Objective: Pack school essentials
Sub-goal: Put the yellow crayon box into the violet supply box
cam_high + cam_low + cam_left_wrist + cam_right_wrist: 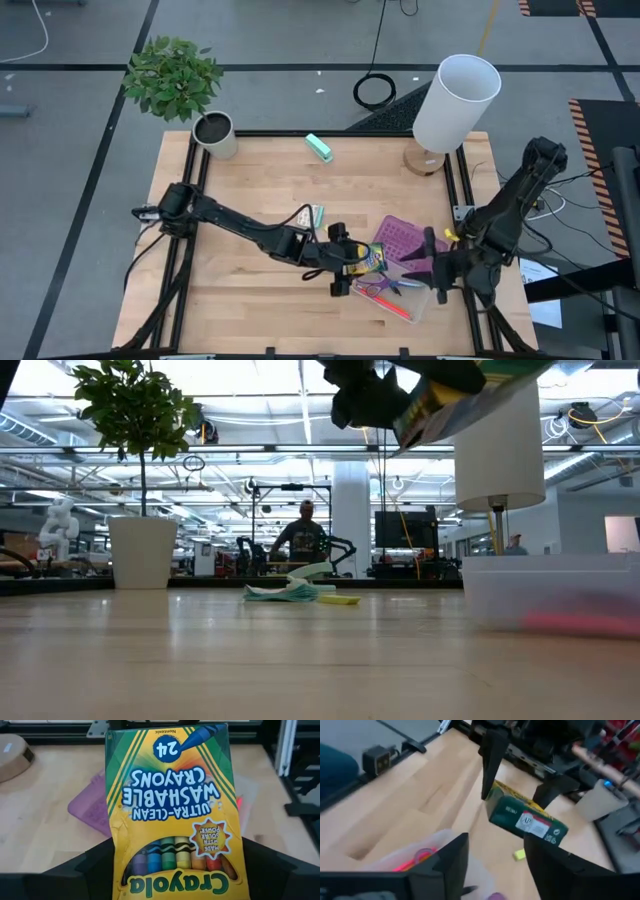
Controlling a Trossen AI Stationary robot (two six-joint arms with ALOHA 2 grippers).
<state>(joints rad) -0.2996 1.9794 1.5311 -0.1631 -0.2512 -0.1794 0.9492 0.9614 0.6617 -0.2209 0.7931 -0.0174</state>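
My left gripper (350,266) is shut on the green-yellow crayon box (367,261), which hangs over the left end of a clear container (402,297). The container holds a red pen (385,300) and purple-handled scissors (405,283). My right gripper (495,865) stands open at the container's right end, its fingers pointing at the crayon box (525,820). It does not touch the container. A tiny yellow eraser (519,854) lies on the table. A small multicoloured card (318,215) lies flat behind the left gripper. My left gripper pinches the crayon box by its two narrow long sides, near the end with the brand name (125,870), one finger (95,867) on each side. The fingers slant down from the table's left. The box is lifted clear of the table and tilted.
A purple lid (402,238) lies flat behind the container. A teal block (318,147) lies near the far edge. A white lamp (452,102) stands at the far right corner and a potted plant (213,133) at the far left. Bare wood lies to the left.
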